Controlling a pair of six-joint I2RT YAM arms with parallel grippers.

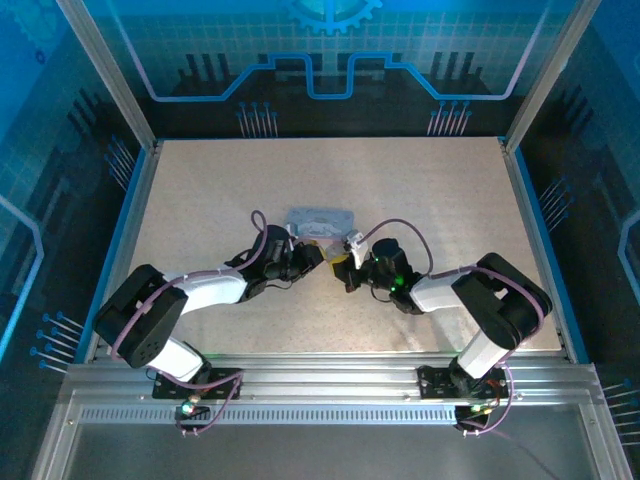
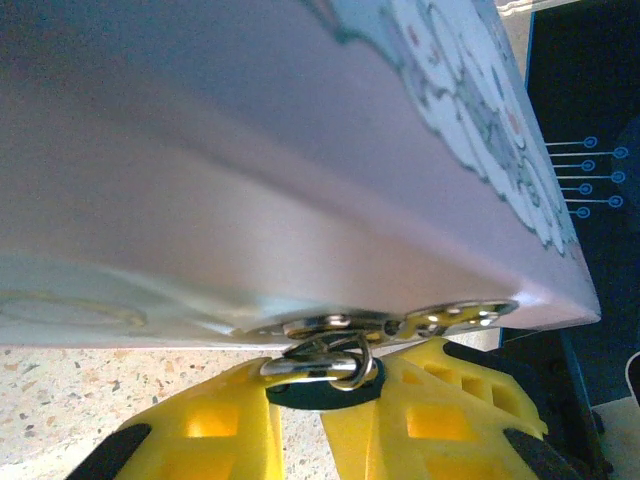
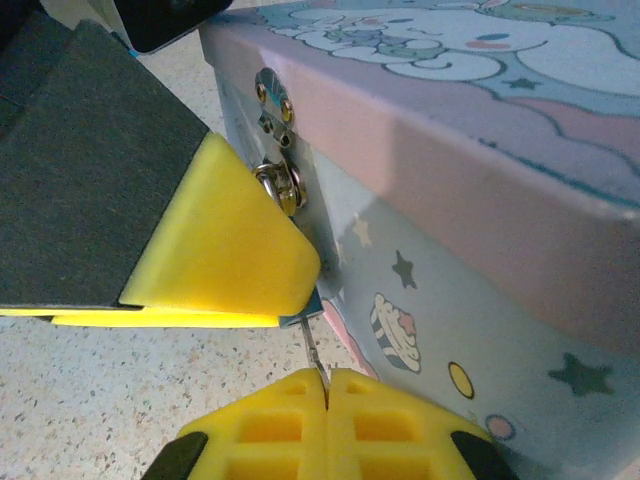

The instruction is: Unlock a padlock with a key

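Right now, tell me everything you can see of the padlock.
Tiny padlock: dark body, shiny silvery metal-looking shackle. The shackle is looped through the hasp of the tin box. The left gripper pinches the body between its yellow fingers. The key, in the right gripper, points up at its underside; insertion is hidden.

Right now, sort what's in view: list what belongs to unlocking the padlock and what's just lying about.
Job in hand:
padlock, gripped by the left end effector
key, pinched in the right end effector

Lying about:
tin box, which the padlock hangs from
table
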